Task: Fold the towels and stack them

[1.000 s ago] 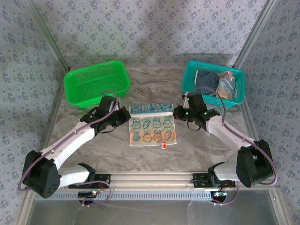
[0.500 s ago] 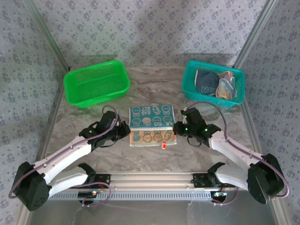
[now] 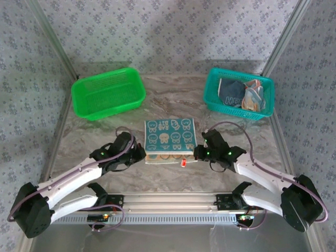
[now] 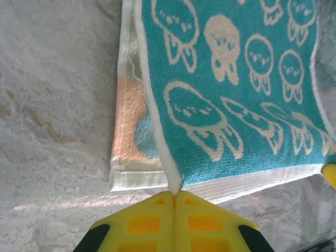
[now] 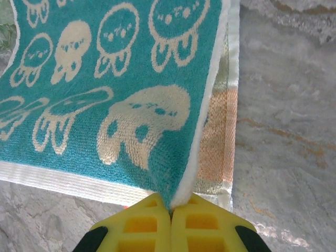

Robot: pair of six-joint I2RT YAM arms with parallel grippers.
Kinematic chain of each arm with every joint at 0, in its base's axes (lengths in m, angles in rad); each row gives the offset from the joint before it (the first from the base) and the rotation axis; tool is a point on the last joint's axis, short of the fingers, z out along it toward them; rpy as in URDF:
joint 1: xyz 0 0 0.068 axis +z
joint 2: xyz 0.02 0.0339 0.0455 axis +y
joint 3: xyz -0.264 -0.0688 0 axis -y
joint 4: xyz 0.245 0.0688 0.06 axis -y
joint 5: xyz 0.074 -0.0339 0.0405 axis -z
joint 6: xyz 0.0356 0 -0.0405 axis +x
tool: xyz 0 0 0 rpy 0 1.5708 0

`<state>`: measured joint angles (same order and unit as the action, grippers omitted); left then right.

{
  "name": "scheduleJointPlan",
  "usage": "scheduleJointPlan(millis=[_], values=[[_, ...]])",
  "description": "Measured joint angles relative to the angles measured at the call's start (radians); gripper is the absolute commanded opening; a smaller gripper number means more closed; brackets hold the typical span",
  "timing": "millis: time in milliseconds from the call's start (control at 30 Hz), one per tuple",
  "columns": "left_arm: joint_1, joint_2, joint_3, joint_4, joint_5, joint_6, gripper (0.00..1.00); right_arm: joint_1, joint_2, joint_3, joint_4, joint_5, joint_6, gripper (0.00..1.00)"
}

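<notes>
BENCH LAYOUT

The towel (image 3: 169,139) lies at the centre of the bench (image 3: 173,97). Its upper layer (image 4: 236,94) rests over a lower layer (image 4: 128,131), which projects at the near edge. The left tool (image 3: 140,154) sits at the upper layer's near-left corner and the right tool (image 3: 197,153) at its near-right corner; both touch the cloth. A small object (image 3: 184,164) lies just before the near-right corner. The left basket (image 3: 108,93) stands behind and left of the towel. The right basket (image 3: 211,94) stands behind and right, with further towels (image 3: 239,94) in it.

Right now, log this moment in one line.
phase: mid-fold | towel: doubled over, near strip uncovered | left gripper: shut on towel | right gripper: shut on towel
</notes>
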<state>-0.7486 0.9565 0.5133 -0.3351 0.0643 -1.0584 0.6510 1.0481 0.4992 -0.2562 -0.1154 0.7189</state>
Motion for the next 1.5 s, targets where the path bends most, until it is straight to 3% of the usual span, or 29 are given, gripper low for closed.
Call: scheduleJointPlan(millis=[700, 867, 1500], values=[[-0.071, 0.075, -0.137, 0.132, -0.014, -0.090, 0.00, 0.020, 0.099, -0.063, 0.074, -0.001, 0.020, 0.09], [-0.084, 0.101, -0.140, 0.146, -0.017, -0.095, 0.00, 0.024, 0.100, -0.063, 0.061, 0.000, 0.025, 0.14], [-0.097, 0.139, -0.137, 0.153, -0.036, -0.094, 0.00, 0.047, 0.108, -0.042, -0.004, 0.004, 0.026, 0.16]])
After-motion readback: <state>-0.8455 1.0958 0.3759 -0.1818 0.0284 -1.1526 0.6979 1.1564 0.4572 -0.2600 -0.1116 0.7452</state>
